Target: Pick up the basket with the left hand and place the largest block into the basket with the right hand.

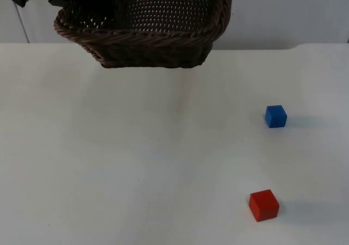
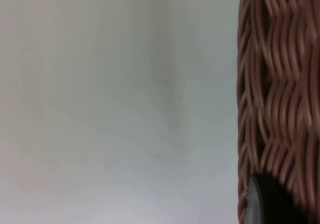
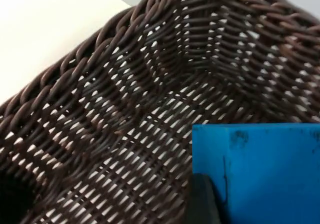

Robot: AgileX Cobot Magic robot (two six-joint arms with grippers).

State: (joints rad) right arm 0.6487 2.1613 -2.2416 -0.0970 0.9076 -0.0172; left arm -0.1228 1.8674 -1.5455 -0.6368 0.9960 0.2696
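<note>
White tabletop (image 1: 136,163) runs back to a grey partition wall (image 1: 289,16). Largest is the dark wicker basket (image 1: 147,27), lifted off the tabletop at the wall end; the left claw (image 2: 270,204) is clenched on its woven side. Over the basket's open inside, the right claw (image 3: 205,199) grasps a big blue block (image 3: 260,174). A red cube (image 1: 264,205) lies well away from the basket, and a smaller blue cube (image 1: 276,116) lies between the two.

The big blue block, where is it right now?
In the right wrist view the big blue block sits in the right gripper, just above the woven floor of the basket, which the top view shows lifted off the table.
</note>
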